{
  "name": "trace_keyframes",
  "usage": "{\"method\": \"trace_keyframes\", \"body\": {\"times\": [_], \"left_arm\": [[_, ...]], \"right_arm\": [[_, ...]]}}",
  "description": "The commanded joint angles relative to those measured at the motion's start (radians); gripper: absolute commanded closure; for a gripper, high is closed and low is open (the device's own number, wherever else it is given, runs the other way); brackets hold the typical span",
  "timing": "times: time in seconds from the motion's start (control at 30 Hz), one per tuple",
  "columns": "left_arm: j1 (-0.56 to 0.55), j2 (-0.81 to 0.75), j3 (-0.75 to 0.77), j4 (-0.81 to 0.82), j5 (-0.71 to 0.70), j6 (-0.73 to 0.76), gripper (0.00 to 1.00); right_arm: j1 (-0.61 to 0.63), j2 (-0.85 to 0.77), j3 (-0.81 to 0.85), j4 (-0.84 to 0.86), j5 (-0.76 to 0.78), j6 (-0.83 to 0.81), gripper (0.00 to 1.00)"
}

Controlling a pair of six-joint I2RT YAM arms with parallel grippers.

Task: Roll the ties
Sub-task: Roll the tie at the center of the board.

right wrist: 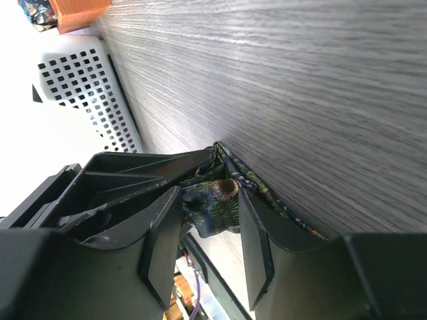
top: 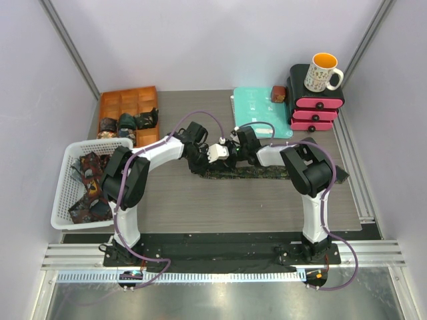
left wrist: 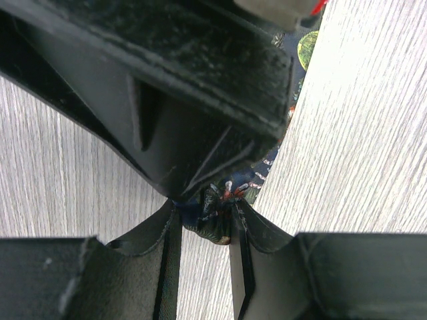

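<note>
Surface: grey wood-grain table (top: 200, 207), pale walls around.
Work piece: long dark floral-print necktie (top: 267, 173) lying flat across mid-table, its left end gathered up where both arms meet.
Left gripper (left wrist: 208, 223): fingers narrow, pinching a small bunched wad of the patterned cloth — the roll's core, by the look of it.
Right gripper (right wrist: 208, 220): jaws part-way apart with a fold of the same tie between them; whether the pads actually bear on it, cannot tell.
Other ties: loose ones heaped in the white plastic basket (top: 63, 200); finished rolls sit in the orange compartment tray (top: 127, 103).
Step in hand: starting the roll at the tie's end — most of the strip still flat.
Next move calls for: the right to close and hold steady while the left takes a fresh hold and turns cloth over the core, edges kept square.
</note>
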Motion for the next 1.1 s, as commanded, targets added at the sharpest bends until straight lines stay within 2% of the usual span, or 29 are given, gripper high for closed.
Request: {"method": "trace_keyframes", "body": {"times": [0.0,0.07,0.17,0.2,0.3,0.4,0.5,0.63,0.73,0.93,1.07], "left_arm": [[0.002,0.048,-0.011,-0.06,-0.036,0.001,0.93],[0.0,0.046,-0.01,-0.06,-0.036,0.0,0.93],[0.0,0.048,-0.007,-0.06,-0.036,0.001,0.93],[0.002,0.048,-0.01,-0.06,-0.037,0.001,0.93],[0.002,0.046,-0.01,-0.057,-0.039,0.001,0.93],[0.008,0.046,-0.004,-0.06,-0.034,-0.008,0.92],[0.018,0.04,0.01,-0.076,-0.016,-0.018,0.86],[0.029,0.01,0.016,-0.097,0.032,-0.017,0.65],[0.043,-0.024,0.018,-0.106,0.078,-0.023,0.54],[0.093,-0.079,0.015,-0.108,0.203,-0.055,0.41],[0.106,-0.115,-0.027,-0.08,0.268,-0.028,0.37]], "right_arm": [[0.019,0.006,-0.004,0.047,-0.049,0.037,0.55],[0.022,0.009,-0.008,0.055,-0.056,0.046,0.57],[0.029,0.009,-0.007,0.063,-0.062,0.037,0.76],[0.029,0.012,-0.007,0.049,-0.062,0.028,0.89],[0.027,0.023,0.011,-0.02,-0.054,-0.026,0.99],[0.013,0.026,0.01,-0.048,-0.04,-0.063,0.99],[-0.001,0.029,0.019,-0.092,-0.019,-0.121,0.99],[-0.008,0.038,0.025,-0.121,-0.004,-0.17,0.99],[-0.017,0.049,0.025,-0.132,-0.001,-0.198,0.99],[-0.039,0.046,0.016,-0.157,0.009,-0.254,0.99],[-0.051,0.046,0.01,-0.163,0.015,-0.308,0.99]]}}
